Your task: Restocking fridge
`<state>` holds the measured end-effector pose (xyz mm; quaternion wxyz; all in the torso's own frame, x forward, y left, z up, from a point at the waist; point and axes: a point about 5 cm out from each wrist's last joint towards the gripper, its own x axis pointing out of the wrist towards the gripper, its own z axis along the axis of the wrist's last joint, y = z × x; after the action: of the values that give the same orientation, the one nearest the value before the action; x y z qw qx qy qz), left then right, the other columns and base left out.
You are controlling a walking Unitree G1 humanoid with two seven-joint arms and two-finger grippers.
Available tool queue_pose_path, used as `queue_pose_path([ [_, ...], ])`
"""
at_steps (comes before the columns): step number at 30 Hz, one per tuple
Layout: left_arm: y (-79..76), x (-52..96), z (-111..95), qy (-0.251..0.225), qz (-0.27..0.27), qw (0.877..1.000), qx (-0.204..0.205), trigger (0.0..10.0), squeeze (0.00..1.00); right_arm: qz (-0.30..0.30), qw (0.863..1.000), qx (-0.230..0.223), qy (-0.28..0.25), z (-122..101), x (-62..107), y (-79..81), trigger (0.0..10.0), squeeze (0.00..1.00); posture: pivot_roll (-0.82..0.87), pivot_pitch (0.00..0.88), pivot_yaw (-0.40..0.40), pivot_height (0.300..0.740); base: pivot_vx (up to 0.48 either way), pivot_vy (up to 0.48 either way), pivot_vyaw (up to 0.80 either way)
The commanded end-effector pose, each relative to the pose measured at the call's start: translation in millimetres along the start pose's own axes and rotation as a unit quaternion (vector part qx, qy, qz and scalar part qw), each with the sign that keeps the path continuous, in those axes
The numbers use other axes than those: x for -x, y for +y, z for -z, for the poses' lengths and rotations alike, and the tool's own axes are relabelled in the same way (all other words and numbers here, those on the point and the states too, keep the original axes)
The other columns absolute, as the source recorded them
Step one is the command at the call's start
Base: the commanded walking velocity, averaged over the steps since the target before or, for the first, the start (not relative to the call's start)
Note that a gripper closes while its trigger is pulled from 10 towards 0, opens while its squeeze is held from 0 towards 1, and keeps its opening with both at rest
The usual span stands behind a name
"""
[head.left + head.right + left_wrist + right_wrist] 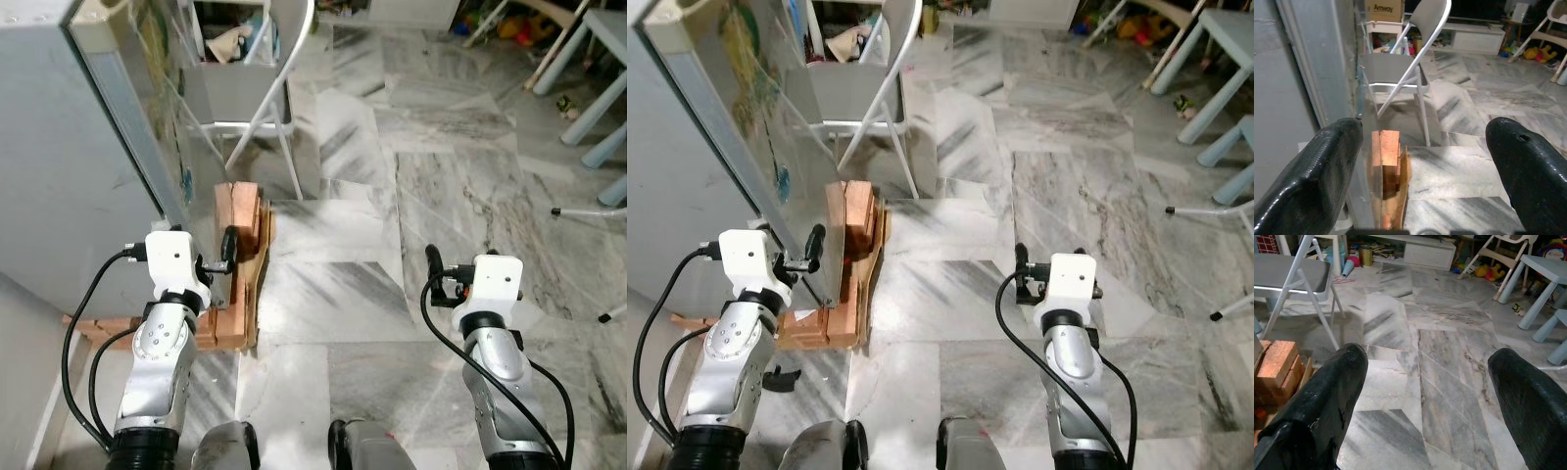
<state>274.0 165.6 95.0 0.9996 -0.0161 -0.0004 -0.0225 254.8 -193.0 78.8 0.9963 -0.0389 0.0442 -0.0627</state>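
The grey fridge [54,157] stands at my left, its silver door [137,108] shut. My left gripper [220,251] is open at the door's lower outer edge [1357,93]. That edge runs just inside one of its black fingers [1317,166]; whether they touch I cannot tell. Nothing is held. My right gripper [436,266] hangs open over the marble floor [1440,362], its fingers [1327,396] wide apart and empty. No food items can be made out.
Stacked orange-brown wooden blocks [241,230] lie on the floor right under the door's edge. A grey folding chair [257,103] stands just beyond. Pale blue children's furniture [605,59] and toys [514,24] sit at the far right, and a white stand leg [588,210] lies nearer.
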Motion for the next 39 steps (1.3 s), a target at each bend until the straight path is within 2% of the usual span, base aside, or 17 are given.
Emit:
queue_pose_path([
  [1, 4.0, 2.5, 3, 0.004, -0.005, 1.000, 0.001, 10.0, 0.00, -0.001, 1.000, 0.002, -0.006, -4, -0.4, 1.3, 10.0, 0.00, 0.04, 0.115, -0.042, 0.740, 0.285, 0.000, 0.00],
  [17, 3.7, 4.0, 4, 0.006, 0.001, 1.000, -0.001, 10.0, 0.00, -0.003, 1.000, 0.005, -0.007, -3, 0.5, 2.0, 10.0, 0.00, 0.04, 0.110, -0.037, 0.740, 0.353, 0.000, 0.00],
  [21, 7.1, 8.7, 7, 0.015, -0.015, 1.000, -0.009, 10.0, 0.00, -0.004, 1.000, 0.005, -0.005, -2, 1.1, 2.2, 10.0, 0.00, 0.04, 0.110, -0.037, 0.740, 0.000, 0.000, 0.00],
  [25, 11.9, 20.1, 13, 0.028, -0.037, 0.999, -0.008, 10.0, 0.00, -0.003, 1.000, 0.009, -0.002, -2, 0.8, 2.5, 10.0, 0.00, 0.04, 0.127, -0.037, 0.740, 0.000, 0.000, 0.00],
  [28, 12.4, 21.6, 14, 0.029, -0.041, 0.999, -0.007, 10.0, 0.00, -0.003, 1.000, 0.008, -0.002, -2, 0.7, 2.4, 10.0, 0.00, 0.04, 0.125, -0.040, 0.740, 0.000, 0.000, 0.00],
  [32, 14.9, 16.9, 15, 0.027, -0.051, 0.998, -0.012, 10.0, 0.00, -0.006, 1.000, 0.008, 0.001, -1, 0.7, 3.5, 10.0, 0.00, 0.04, 0.134, -0.050, 0.740, 0.000, 0.000, 0.00],
  [37, 26.2, 3.8, 12, 0.022, -0.071, 0.997, -0.018, 10.0, 0.00, -0.009, 1.000, 0.011, -0.008, -7, -2.5, 7.4, 10.0, 0.00, 0.03, 0.135, -0.045, 0.740, 0.000, 0.000, 0.00],
  [39, 26.7, -2.2, 11, 0.020, -0.061, 0.998, -0.021, 10.0, 0.00, -0.005, 1.000, 0.013, -0.010, -9, -2.9, 7.3, 10.0, 0.00, 0.02, 0.136, -0.041, 0.740, 0.000, 0.000, 0.00],
])
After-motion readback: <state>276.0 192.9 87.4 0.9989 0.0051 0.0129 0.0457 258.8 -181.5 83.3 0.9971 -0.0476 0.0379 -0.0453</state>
